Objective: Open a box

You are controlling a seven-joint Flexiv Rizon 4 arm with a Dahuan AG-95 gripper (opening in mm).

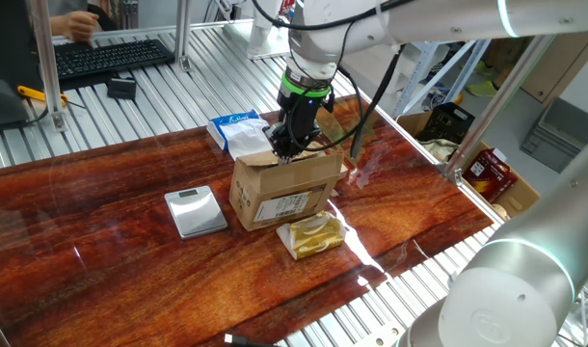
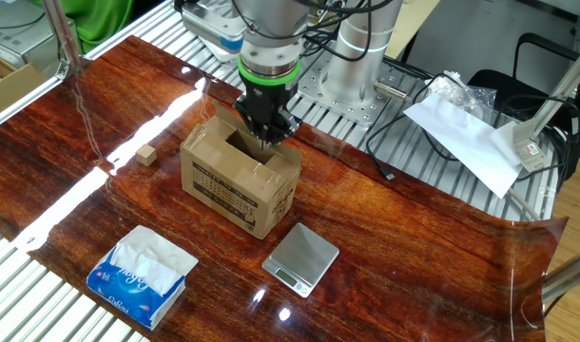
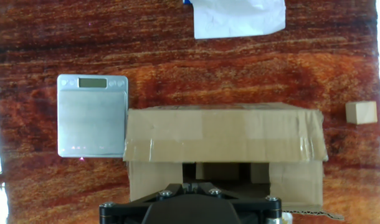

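The box (image 1: 284,189) stands mid-table (image 1: 101,193). In one fixed view a small scale (image 1: 196,211) lies just left of it, a wrapped packet (image 1: 311,235) lies near, at its foot, and a tissue pack (image 1: 238,131) lies beyond. The gripper (image 1: 288,149) hangs at the box's top. A small block (image 2: 146,154) sits apart, on the box's far side from the scale.

gripper (image 2: 267,131): fingertips visible at box's top opening, jaws shut | hand view: tissue pack (image 3: 239,17) cut off by top edge, box's near edge hidden behind gripper body | label (image 1: 284,206): print too small to read
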